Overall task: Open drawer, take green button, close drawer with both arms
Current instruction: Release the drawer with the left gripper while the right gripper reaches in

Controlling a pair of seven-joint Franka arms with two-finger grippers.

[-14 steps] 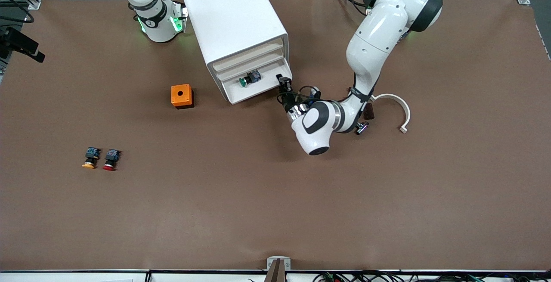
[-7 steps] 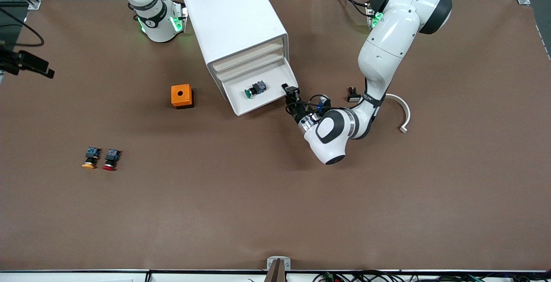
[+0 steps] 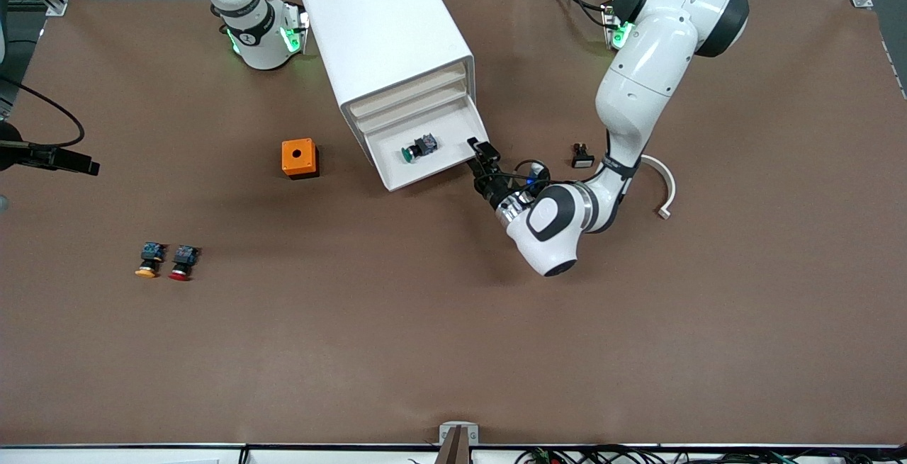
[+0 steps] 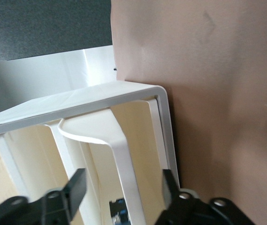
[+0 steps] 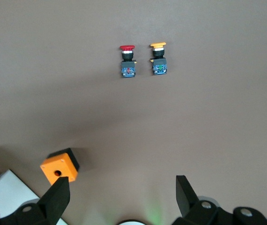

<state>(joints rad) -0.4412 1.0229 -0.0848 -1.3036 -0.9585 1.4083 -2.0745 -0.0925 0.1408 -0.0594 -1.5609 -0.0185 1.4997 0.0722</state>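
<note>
Drawer (image 3: 432, 154) now pulled out of cabinet (image 3: 386, 46) — left gripper (image 3: 482, 156) just spread off its corner; button (image 3: 418, 149) exposed for the taking. Right gripper (image 5: 119, 199) spread, coming down.

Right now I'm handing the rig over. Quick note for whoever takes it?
Left gripper: fingers open, at the corner of the lowest drawer toward the left arm's end, holding nothing.
Right gripper: fingers open, empty, up over the table with the orange box below; that arm is coming down.
Done: drawer pulled out of the cabinet.
Green button lies in the drawer.
Left: take the button, close the drawer.
</note>
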